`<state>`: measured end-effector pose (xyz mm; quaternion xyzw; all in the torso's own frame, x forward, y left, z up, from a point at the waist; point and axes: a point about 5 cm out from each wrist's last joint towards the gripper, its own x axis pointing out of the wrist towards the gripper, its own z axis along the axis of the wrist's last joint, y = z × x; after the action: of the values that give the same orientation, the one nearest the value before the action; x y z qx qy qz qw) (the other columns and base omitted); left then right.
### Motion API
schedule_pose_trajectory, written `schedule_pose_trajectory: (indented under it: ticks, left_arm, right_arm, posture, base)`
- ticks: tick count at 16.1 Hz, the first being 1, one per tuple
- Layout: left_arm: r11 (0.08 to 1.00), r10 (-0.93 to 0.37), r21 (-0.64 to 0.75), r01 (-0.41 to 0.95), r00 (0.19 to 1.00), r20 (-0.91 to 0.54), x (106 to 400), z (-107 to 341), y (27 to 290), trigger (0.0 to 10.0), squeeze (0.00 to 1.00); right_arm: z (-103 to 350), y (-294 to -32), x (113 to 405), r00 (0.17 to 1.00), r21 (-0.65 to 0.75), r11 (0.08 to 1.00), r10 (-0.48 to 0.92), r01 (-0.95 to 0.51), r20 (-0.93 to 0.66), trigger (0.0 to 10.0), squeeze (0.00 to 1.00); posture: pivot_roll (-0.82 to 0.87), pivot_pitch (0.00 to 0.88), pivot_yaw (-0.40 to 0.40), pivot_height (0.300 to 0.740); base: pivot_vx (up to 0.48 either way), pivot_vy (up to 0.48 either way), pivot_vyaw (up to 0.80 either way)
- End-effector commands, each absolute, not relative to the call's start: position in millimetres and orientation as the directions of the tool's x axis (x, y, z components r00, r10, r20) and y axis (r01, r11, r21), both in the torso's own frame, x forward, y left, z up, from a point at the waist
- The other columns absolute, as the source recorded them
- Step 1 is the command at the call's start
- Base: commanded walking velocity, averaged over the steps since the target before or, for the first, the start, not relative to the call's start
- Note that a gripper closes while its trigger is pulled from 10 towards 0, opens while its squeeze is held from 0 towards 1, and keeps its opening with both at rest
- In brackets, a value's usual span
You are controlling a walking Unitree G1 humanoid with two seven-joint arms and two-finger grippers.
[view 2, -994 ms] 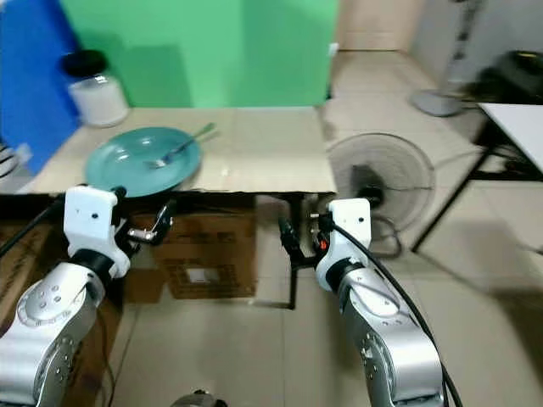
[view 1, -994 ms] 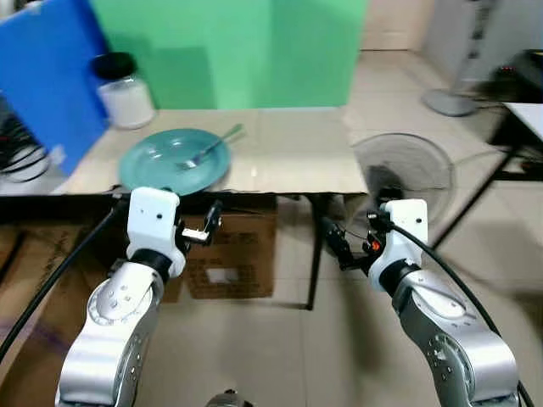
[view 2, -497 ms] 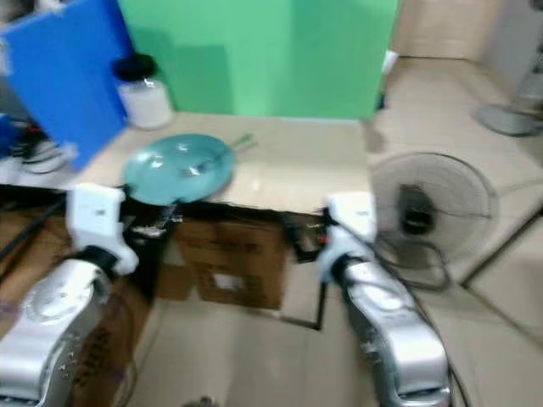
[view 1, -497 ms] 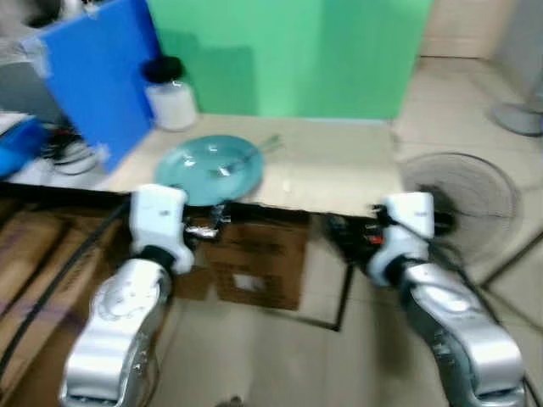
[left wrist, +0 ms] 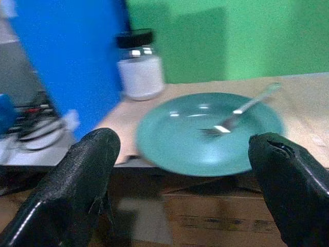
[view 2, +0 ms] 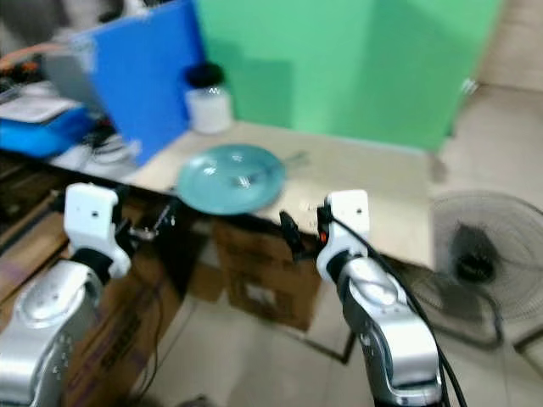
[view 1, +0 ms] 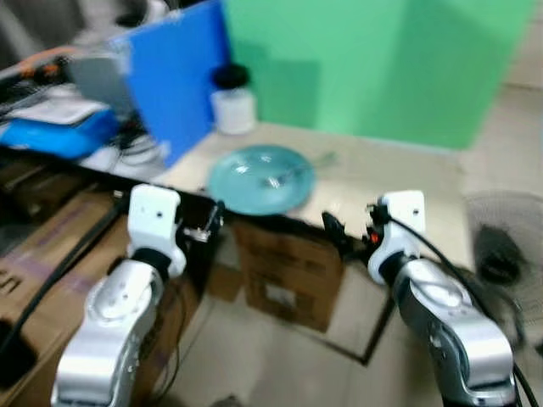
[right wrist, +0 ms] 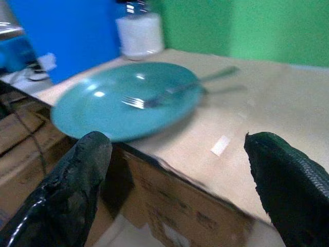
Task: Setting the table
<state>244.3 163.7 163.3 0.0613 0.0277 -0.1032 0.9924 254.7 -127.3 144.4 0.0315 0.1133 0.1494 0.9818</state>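
A teal plate lies near the front edge of the tan table, and a silver fork rests across it with its handle over the far rim. My left gripper is held open in front of the table edge, short of the plate's left side, with nothing between its fingers. Just right of the plate and also in front of the edge, my right gripper is open and empty. Both wrist views look over the plate and fork.
A white jar with a black lid stands behind the plate beside a blue board. A green screen backs the table. Cardboard boxes sit under the table. A floor fan is at the right, and cluttered shelves at the left.
The whole picture has shifted: the camera has turned left, so plate and table now sit further right in view. Both grippers stay open and empty before the table edge.
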Motion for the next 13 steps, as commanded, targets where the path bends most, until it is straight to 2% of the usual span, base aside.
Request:
schedule_pose_trajectory:
  ticks: [1,6,7,8,9,10,13]
  left_arm:
    - [0.971,-0.191,0.129,0.2,0.978,-0.078,244.9,163.7,170.9,10.0,0.0]
    - [0.968,-0.193,0.146,0.202,0.978,-0.073,248.6,167.3,176.5,10.0,0.0]
    - [0.968,-0.196,0.147,0.205,0.978,-0.073,248.4,167.4,176.1,10.0,0.0]
    - [0.967,-0.198,0.147,0.207,0.978,-0.073,248.3,167.4,176.0,10.0,0.0]
    - [0.966,-0.202,0.148,0.211,0.977,-0.074,248.2,167.2,176.0,10.0,0.0]
    - [0.964,-0.209,0.149,0.218,0.975,-0.076,248.7,167.0,175.1,10.0,0.0]
    - [0.963,-0.217,0.148,0.226,0.973,-0.074,249.4,167.7,173.6,10.0,0.0]
  right_arm:
    - [149.1,-119.3,256.8,0.926,0.099,0.945,0.327,-0.313,-0.189,10.0,1.0]
    - [150.9,-122.0,259.1,0.938,0.116,0.952,0.302,-0.285,-0.173,10.0,1.0]
    - [150.7,-122.3,259.3,0.939,0.115,0.953,0.298,-0.281,-0.171,10.0,0.97]
    - [150.6,-122.3,259.1,0.939,0.114,0.953,0.298,-0.282,-0.171,10.0,0.75]
    - [150.2,-122.2,258.7,0.939,0.114,0.953,0.298,-0.281,-0.172,10.0,0.06]
    - [149.9,-122.4,258.6,0.939,0.113,0.953,0.297,-0.28,-0.172,10.0,0.0]
    - [150.0,-123.1,258.4,0.941,0.111,0.954,0.295,-0.279,-0.168,10.0,0.0]
  posture:
    - [0.17,0.0,0.036,0.74]
    - [0.17,0.0,0.039,0.74]
    - [0.17,0.0,0.039,0.74]
    - [0.17,0.0,0.039,0.74]
    - [0.17,0.0,0.039,0.74]
    - [0.17,0.0,0.04,0.74]
    - [0.17,0.0,0.04,0.74]
  base:
    - [0.251,0.0,0.48]
    - [0.255,0.0,0.09]
    - [0.281,0.0,0.0]
    - [0.285,0.0,0.0]
    - [0.285,0.0,0.0]
    - [0.292,0.0,0.0]
    - [0.294,0.0,-0.15]
